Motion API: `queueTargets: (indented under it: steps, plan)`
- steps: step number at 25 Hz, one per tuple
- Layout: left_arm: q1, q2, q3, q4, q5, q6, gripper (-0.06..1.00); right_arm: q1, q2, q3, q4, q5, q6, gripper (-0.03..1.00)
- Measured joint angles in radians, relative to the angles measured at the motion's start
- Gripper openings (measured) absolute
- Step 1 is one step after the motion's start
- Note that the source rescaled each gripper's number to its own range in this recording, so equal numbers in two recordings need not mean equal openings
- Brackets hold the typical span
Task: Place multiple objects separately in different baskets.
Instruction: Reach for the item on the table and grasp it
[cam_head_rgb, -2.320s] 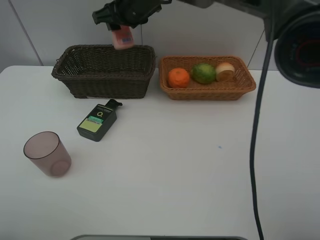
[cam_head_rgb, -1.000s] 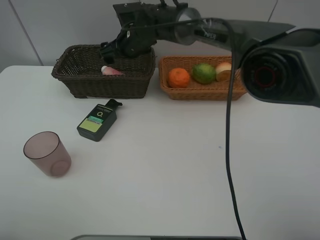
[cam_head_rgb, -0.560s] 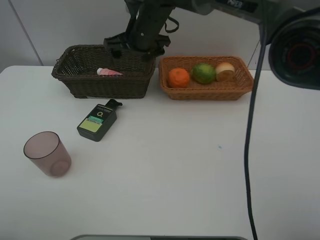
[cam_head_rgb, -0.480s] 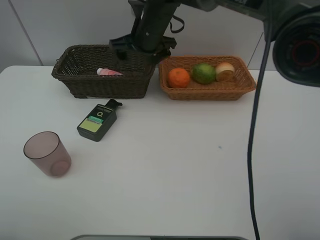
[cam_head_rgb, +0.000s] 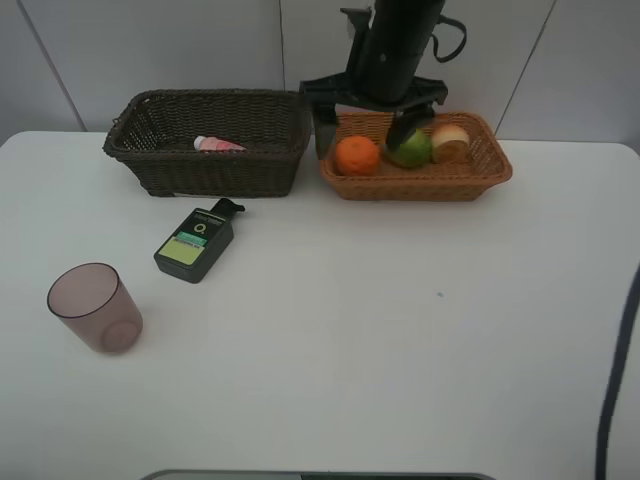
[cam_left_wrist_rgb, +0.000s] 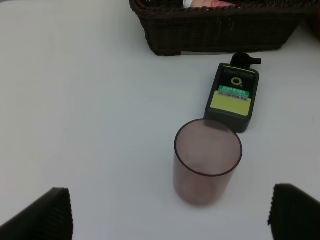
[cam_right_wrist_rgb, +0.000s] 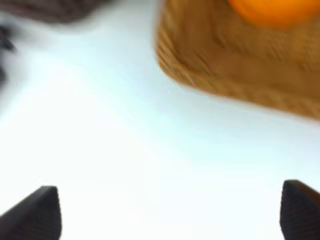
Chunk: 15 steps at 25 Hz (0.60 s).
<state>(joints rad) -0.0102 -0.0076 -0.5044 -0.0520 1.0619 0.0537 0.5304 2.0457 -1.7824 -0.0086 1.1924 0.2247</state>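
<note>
The right claw (cam_head_rgb: 362, 130) hangs from its dark arm over the left end of the tan basket (cam_head_rgb: 420, 187), next to the gap between the two baskets. Its jaws are spread wide and hold nothing. The orange (cam_head_rgb: 357, 156) lies in that basket directly below the claw, between its two fingers in the high view. One finger crosses in front of the green fruit (cam_head_rgb: 412, 150), which lies just beside the orange. The peach (cam_head_rgb: 451, 142) lies further right in the same basket, clear of the claw. The right wrist view is blurred and shows a corner of the tan basket and part of the orange beyond the fingertips.

The pink bottle (cam_head_rgb: 218, 145) lies on its side in the dark basket (cam_head_rgb: 205, 175), well to the left of the right claw.

The left claw (cam_left_wrist_rgb: 170, 217) is also spread wide and empty above the white table (cam_head_rgb: 400, 330). The cup (cam_left_wrist_rgb: 207, 162) stands upright just ahead of its fingertips, roughly centred between them. The dark green bottle (cam_left_wrist_rgb: 231, 97) lies flat just beyond the cup, near the dark basket's front wall.
</note>
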Motion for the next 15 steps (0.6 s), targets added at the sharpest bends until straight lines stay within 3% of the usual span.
queueTargets:
  steps: [7, 15]
  plan:
    - [0.0, 0.0, 0.0, 0.0, 0.0, 0.0, 1.0, -0.156, -0.322, 0.442, 0.0, -0.153, 0.0, 0.93]
    - [0.0, 0.0, 0.0, 0.0, 0.0, 0.0, 1.0, -0.373, -0.738, 0.747, -0.043, -0.168, 0.003, 0.93]
